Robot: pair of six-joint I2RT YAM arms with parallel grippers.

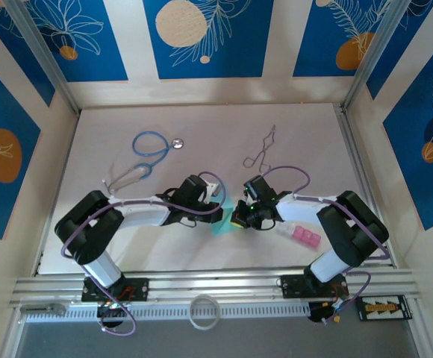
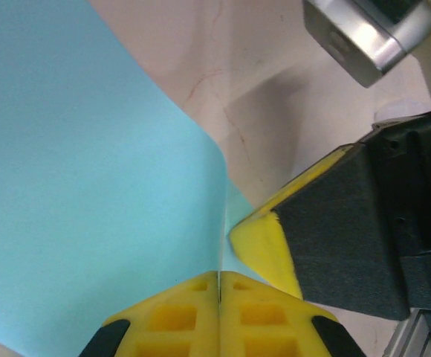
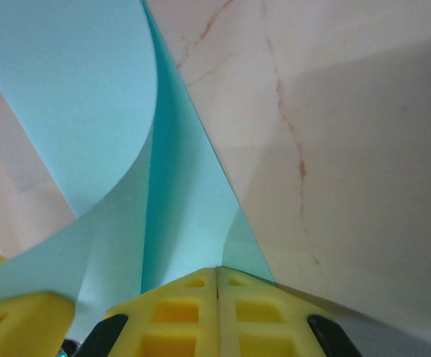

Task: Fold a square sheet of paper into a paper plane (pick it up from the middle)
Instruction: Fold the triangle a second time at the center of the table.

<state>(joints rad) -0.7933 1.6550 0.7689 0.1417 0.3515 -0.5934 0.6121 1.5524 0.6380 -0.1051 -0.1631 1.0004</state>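
On the pale table (image 1: 201, 127), left of the pink blocks (image 1: 306, 236), my left end effector (image 2: 219, 277) and right end effector (image 3: 217, 271) are both pinching the square sheet of paper (image 1: 221, 224). I am probably bending an early fold; next needs aligned edges, pressed flat.

from above, the square sheet of paper (image 1: 222, 222) lies mostly hidden between the left tool (image 1: 218, 212) and the right tool (image 1: 240, 218). only a turquoise patch shows, too small to read any crease. in the left wrist view the sheet runs off the left, top and bottom edges. a blurred metal part (image 2: 368, 33) at the far right is cropped by the top edge, and what it is cannot be told. in the right wrist view the sheet leaves the top edge, and the right tool's fingers (image 3: 178, 320) are cut off at the bottom.
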